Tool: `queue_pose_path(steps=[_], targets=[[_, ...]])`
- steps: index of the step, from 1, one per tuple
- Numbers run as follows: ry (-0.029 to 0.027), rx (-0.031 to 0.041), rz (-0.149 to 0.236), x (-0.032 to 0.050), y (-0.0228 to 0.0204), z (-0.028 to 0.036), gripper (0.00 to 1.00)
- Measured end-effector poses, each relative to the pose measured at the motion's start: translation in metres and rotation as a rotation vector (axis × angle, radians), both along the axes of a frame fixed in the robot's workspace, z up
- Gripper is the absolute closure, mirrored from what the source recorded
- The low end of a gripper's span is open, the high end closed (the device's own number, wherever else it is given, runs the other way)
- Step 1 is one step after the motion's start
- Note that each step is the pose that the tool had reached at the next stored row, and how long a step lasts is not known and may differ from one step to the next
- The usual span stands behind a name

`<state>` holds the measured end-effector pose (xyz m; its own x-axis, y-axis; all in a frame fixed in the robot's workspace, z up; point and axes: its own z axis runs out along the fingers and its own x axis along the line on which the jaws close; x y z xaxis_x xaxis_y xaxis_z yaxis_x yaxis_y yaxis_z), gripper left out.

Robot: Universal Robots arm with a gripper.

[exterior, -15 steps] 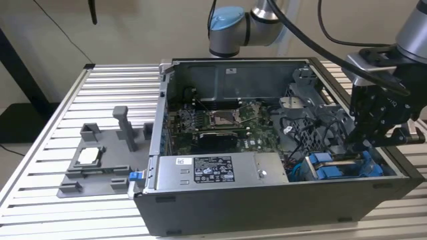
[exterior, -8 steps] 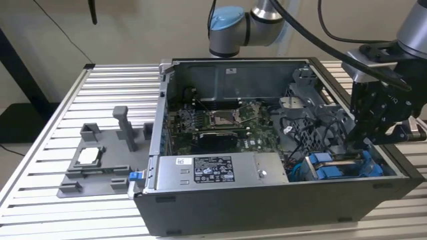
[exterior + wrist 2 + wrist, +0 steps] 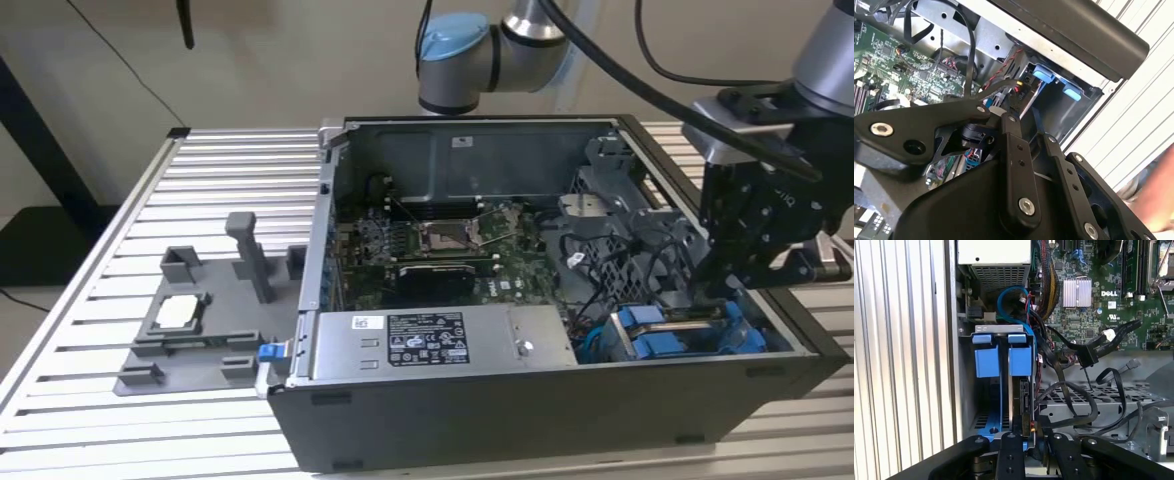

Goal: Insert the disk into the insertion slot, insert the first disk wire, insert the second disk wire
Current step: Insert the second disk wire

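As I hang over the open computer case (image 3: 534, 420), my gripper (image 3: 705, 288) sits low at its near corner on the exterior view's right, just above the insertion slot (image 3: 986, 400). The disk (image 3: 1024, 400) stands on edge inside that slot in its blue carrier, black cables (image 3: 1074, 390) looping just beside it. My jaws are slightly apart.

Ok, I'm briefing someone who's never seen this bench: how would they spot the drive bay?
Find the open computer case on the slatted table. Inside, along its near wall, sits a silver labelled box; the drive bay fills the corner at the exterior view's right of it. Bright blue plastic tabs set it apart.
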<state>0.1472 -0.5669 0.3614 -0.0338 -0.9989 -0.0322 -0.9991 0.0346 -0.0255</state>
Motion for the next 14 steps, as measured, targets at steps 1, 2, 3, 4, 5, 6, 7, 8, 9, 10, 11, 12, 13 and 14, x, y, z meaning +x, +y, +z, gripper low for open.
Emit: queue_pose_path(steps=[1, 2, 3, 4, 5, 6, 7, 8, 9, 10, 11, 12, 13, 14], targets=[[-0.0001, -0.0001, 0.0, -0.0001, 0.0, 0.0, 0.73], [-0.0003, 0.0, 0.0, -0.0006, 0.0001, 0.0, 0.73], [-0.0003, 0.0, 0.0, -0.0007, 0.0001, 0.0, 0.73], [-0.0003, 0.0, 0.0, -0.0007, 0.0001, 0.0, 0.73], [-0.0003, -0.0001, 0.0, -0.0007, 0.0001, 0.0, 0.73], [-0.0003, 0.0, 0.0, -0.0008, 0.0001, 0.0, 0.73], [-0.0003, 0.0, 0.0, -0.0008, 0.0001, 0.0, 0.73], [-0.0003, 0.0, 0.0, -0.0008, 0.0001, 0.0, 0.73], [-0.0003, 0.0, 0.0, -0.001, 0.0001, 0.0, 0.73], [-0.0004, 0.0, 0.0, -0.0016, 0.0001, 0.0, 0.73], [-0.0007, -0.0001, 0.0, -0.0023, 0.0001, 0.0001, 0.73], [-0.0011, -0.0001, 0.0, -0.003, 0.0001, 0.0001, 0.73], [-0.0016, 0.0, 0.0, -0.004, 0.0001, 0.0003, 0.73], [-0.0022, 0.0, 0.0, -0.0048, 0.0001, 0.0008, 0.73]])
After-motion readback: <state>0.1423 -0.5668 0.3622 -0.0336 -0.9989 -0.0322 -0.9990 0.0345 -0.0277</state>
